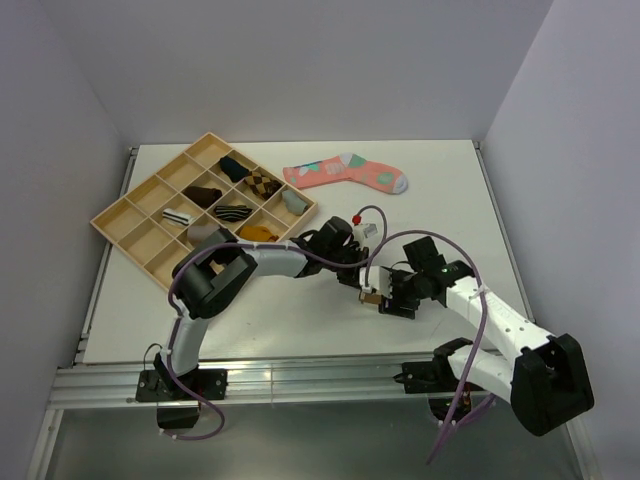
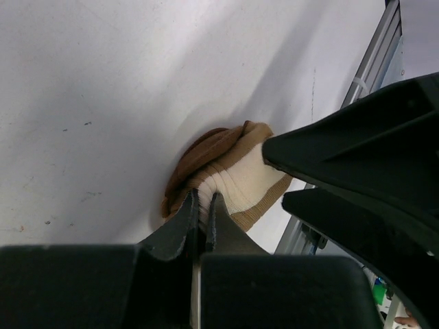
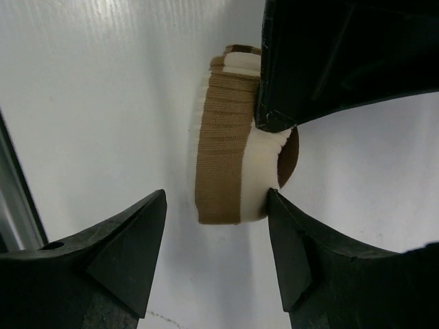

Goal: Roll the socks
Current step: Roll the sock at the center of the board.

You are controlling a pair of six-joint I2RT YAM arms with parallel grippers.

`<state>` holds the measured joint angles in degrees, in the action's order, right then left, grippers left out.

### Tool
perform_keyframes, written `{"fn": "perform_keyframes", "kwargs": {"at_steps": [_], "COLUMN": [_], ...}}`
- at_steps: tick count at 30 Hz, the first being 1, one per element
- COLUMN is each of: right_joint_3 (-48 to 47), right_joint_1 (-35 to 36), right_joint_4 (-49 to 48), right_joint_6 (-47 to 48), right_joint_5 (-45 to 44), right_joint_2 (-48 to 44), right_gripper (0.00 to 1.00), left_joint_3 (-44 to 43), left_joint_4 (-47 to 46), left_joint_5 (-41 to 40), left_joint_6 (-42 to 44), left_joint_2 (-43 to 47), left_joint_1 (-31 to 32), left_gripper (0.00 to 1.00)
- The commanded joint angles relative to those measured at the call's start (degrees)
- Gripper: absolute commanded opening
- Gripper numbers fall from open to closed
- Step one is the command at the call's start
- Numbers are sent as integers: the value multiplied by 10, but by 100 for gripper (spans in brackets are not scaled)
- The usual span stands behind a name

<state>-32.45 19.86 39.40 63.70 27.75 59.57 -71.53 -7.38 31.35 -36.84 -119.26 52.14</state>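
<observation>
White table (image 1: pixel 300 330) enclosed by pale grey walls. A wooden tray (image 1: pixel 115 225) of compartments, several holding bundled socks, sits at the far left corner, and a coral-pink sock (image 1: pixel 345 172) lies flat by the far edge. Both arms meet over the middle of the table, toward its near edge.

The brown sock (image 3: pixel 219 137) rests there on the bare surface, wound into a compact roll with its tan and cream bands outermost. The left hand (image 2: pixel 204 199) has its fingers pressed together, pinching a fold of the cream cuff. The right hand (image 3: pixel 216 195) is spread, its fingers apart on either side of the roll and gripping nothing.

Step judged in hand: closing the roll, near its end. The next move probably calls for turning the cuff over the bundle so it stays wound, the left hand releasing its pinch as the right closes.
</observation>
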Motion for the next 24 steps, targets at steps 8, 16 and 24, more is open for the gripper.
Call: {"fn": "perform_keyframes", "kwargs": {"at_steps": [8, 16, 24], "right_joint_3": [27, 38, 35], "right_joint_1": [35, 48, 57], "right_joint_4": [-101, -114, -125], "right_joint_6": [-33, -35, -53], "right_joint_5": [-81, -112, -118], "right_joint_2": [26, 51, 87], "right_gripper": [68, 68, 54], "left_joint_3": [15, 5, -1], "left_joint_4": [89, 88, 83], "left_joint_5": [15, 56, 73], "left_joint_6": [10, -4, -20], "left_joint_2": [-44, -51, -53], "left_joint_1": [-4, -19, -20], "left_gripper": [0, 0, 0]}}
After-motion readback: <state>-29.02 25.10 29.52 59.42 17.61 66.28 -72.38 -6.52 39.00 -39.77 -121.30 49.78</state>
